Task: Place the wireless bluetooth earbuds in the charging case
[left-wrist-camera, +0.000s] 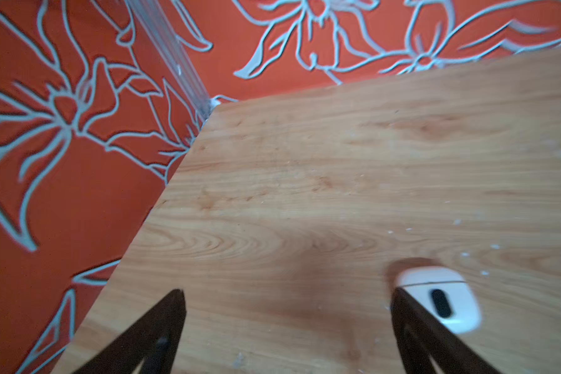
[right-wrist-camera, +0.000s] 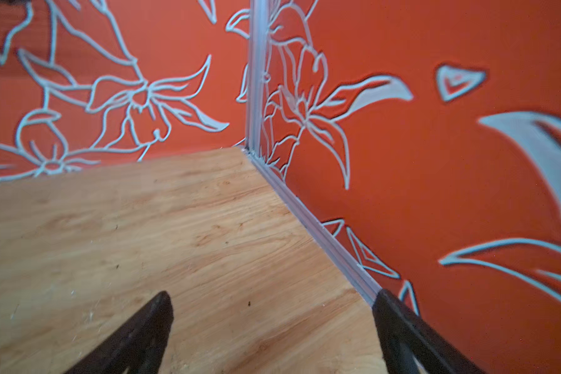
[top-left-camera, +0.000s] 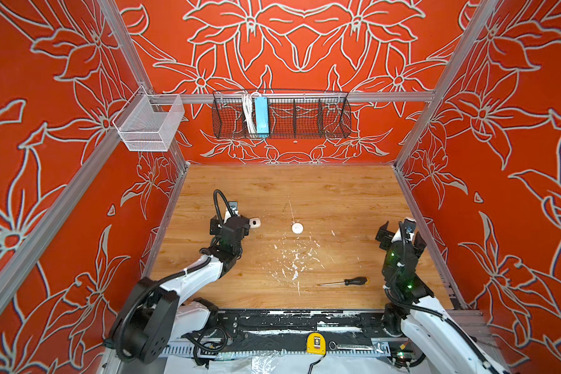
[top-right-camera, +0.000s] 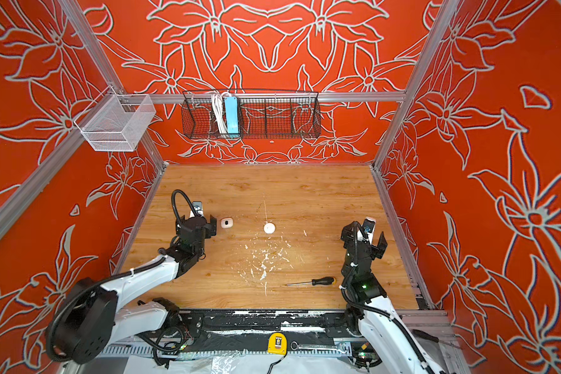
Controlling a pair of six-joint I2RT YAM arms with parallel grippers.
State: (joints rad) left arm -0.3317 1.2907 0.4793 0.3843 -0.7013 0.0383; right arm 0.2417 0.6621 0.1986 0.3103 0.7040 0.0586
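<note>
A small round white puck lies near the middle of the wooden table [top-left-camera: 272, 187]. No earbuds show in any view. My left gripper [top-left-camera: 231, 224] [top-right-camera: 196, 224] [left-wrist-camera: 287, 294] hovers left of the case, open and empty. The charging case, a white rounded-square box with a dark oval mark [top-left-camera: 256, 222] [top-right-camera: 226, 223] [left-wrist-camera: 441, 299], lies shut just outside its right-hand finger. My right gripper [top-left-camera: 400, 234] [top-right-camera: 365, 236] [right-wrist-camera: 272, 294] stands open and empty by the table's right edge, well apart from the case.
A black-handled screwdriver [top-left-camera: 347, 281] [top-right-camera: 314, 281] lies at the front right. White paint flecks [top-left-camera: 295, 259] dot the table's middle. A black wire basket [top-left-camera: 282, 116] and a white mesh basket [top-left-camera: 149, 123] hang on the walls above.
</note>
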